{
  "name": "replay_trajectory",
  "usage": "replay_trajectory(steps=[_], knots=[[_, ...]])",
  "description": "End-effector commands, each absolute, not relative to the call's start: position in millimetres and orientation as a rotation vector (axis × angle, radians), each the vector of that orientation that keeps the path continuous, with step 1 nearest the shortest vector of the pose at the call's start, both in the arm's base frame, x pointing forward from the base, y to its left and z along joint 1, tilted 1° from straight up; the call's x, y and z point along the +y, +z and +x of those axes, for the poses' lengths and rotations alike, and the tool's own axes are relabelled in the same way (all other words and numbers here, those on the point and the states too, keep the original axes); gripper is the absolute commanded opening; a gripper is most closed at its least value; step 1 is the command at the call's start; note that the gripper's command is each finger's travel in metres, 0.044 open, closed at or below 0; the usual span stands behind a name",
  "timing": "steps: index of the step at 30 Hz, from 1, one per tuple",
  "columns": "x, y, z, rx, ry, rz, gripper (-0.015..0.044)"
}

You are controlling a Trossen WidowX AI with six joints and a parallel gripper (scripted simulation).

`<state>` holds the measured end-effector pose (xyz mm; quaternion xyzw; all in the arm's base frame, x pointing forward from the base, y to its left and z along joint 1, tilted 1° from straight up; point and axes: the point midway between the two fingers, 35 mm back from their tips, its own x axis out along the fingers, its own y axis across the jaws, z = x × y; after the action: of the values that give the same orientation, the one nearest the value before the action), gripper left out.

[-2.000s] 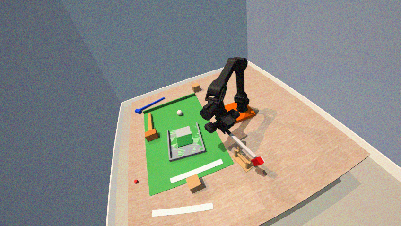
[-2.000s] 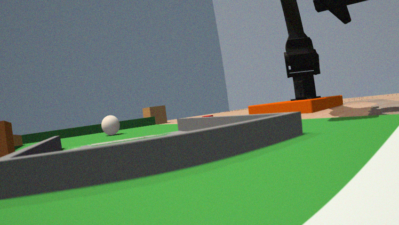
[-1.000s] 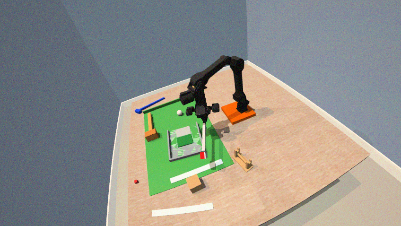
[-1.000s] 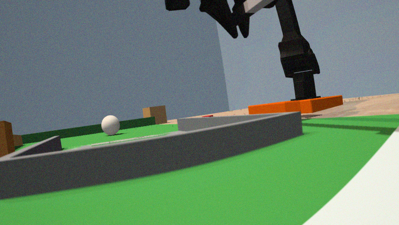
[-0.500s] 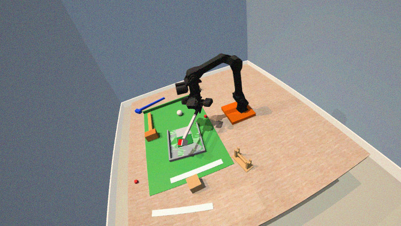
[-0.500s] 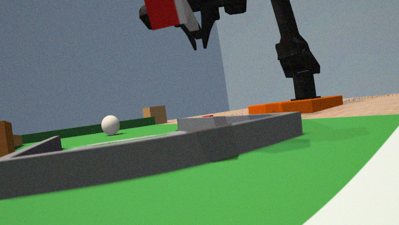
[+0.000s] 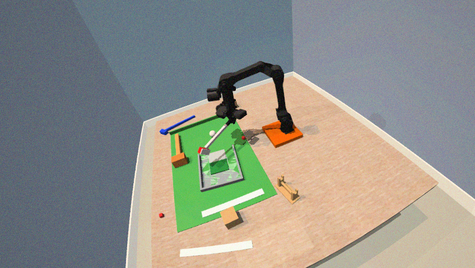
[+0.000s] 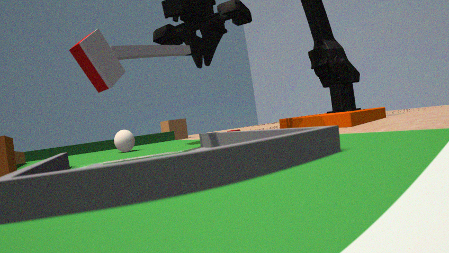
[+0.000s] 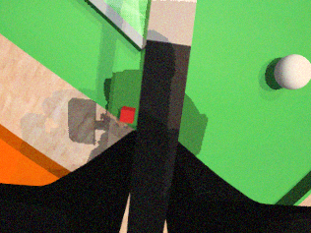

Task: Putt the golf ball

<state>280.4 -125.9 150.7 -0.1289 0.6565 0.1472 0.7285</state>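
My gripper (image 7: 231, 121) (image 8: 203, 63) (image 9: 151, 140) is shut on the handle of the red putter (image 7: 217, 137) (image 8: 101, 59) (image 9: 172, 21) and holds it raised above the mat. The putter's grey and red head hangs above the ramp's near-ball side, at the left. The white golf ball (image 7: 212, 133) (image 8: 124, 141) (image 9: 293, 72) rests on the green mat (image 7: 189, 203) (image 8: 251, 219), beside the shaft as seen from above. The pale ramp (image 7: 217, 155) leads to the raised green (image 7: 219, 167), inside a grey frame (image 7: 222, 185) (image 8: 188, 175). The raised green is hidden in the exterior view.
A blue putter (image 7: 179, 123) lies beyond the dark green wall (image 7: 196, 125) (image 8: 94, 146). An orange block (image 7: 179, 160) (image 8: 6, 155) stands at the mat's left. A wooden rack (image 7: 288, 192), a tan block (image 7: 230, 217) and small red cubes (image 7: 161, 215) (image 9: 127, 115) are around the mat.
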Motion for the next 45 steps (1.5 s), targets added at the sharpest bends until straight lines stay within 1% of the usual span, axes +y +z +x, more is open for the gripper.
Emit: replay_trajectory(steps=[1, 14, 26, 32, 45], knots=[[-149.1, 154.3, 270.3, 1.464, 0.237, -0.217, 0.0], [-209.6, 158.3, 226.3, 1.522, -0.015, -0.01, 0.0], [-251.1, 161.7, 179.6, 1.553, -0.206, 0.165, 0.0], [-251.9, 158.2, 179.1, 1.554, -0.208, 0.168, 0.0], [-252.6, 121.4, 179.2, 1.554, -0.208, 0.168, 0.0]])
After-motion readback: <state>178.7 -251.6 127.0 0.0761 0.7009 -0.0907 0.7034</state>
